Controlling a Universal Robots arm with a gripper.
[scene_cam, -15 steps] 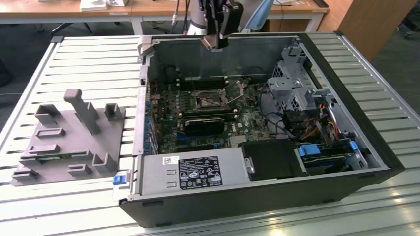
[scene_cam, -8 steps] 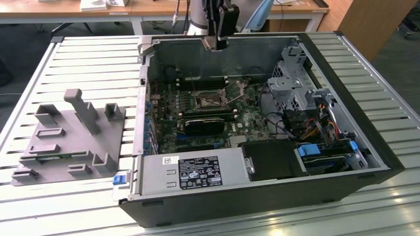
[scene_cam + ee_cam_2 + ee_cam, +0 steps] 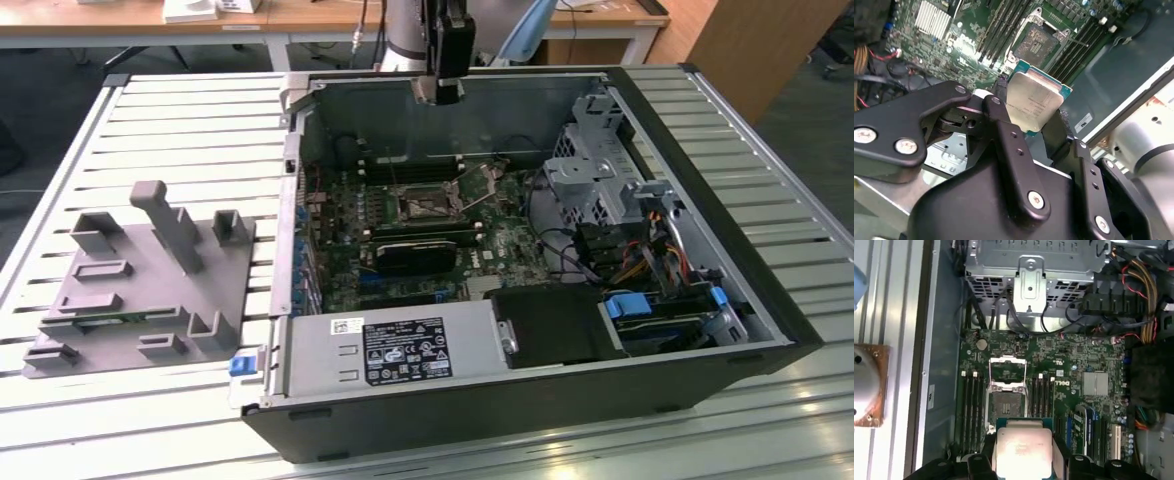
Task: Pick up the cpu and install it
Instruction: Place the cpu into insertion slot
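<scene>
Two fingers [image 3: 1014,150] pinch cpu [image 3: 1035,102] in both wrist views (exterior view: tray [image 3: 134,290]).

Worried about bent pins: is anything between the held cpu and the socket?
Nothing visible stands in the way. The gripper is shut on the cpu, which hangs in open air. The socket lies bare with its metal frame flipped open, and no cable crosses the gap in either wrist view.
</scene>
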